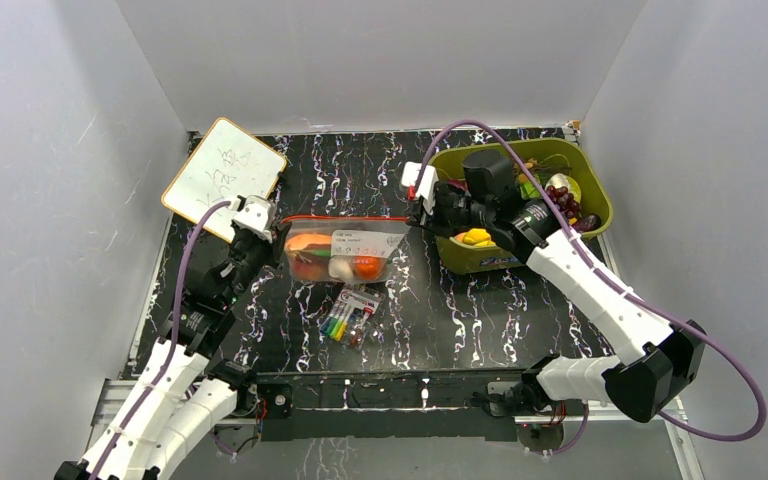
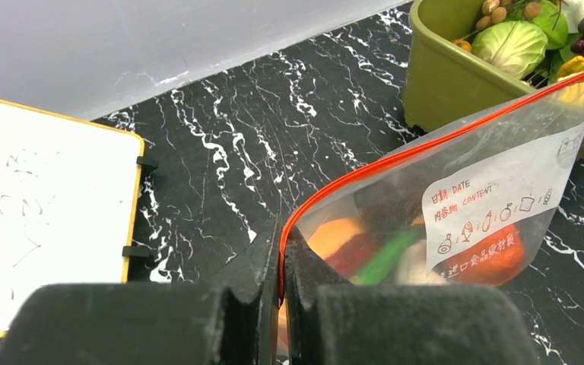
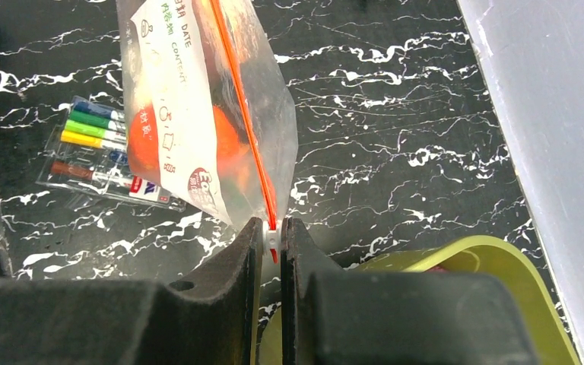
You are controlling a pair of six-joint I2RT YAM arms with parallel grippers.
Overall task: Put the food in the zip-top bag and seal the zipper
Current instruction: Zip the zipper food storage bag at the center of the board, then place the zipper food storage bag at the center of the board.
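The clear crinkly zip-top bag (image 1: 352,240) is stretched between both tools over the black marbled tabletop (image 1: 450,300), with orange and red plastic toy food (image 1: 365,267) inside. The left tool (image 2: 280,274) pinches one end of its thin red-orange zipper strip (image 2: 426,148), and the right tool (image 3: 271,236) pinches the other end.

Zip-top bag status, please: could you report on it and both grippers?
Left gripper shut on zipper, left end; right gripper, right end. Zip-top bag taut between, food inside. Nothing blocking.
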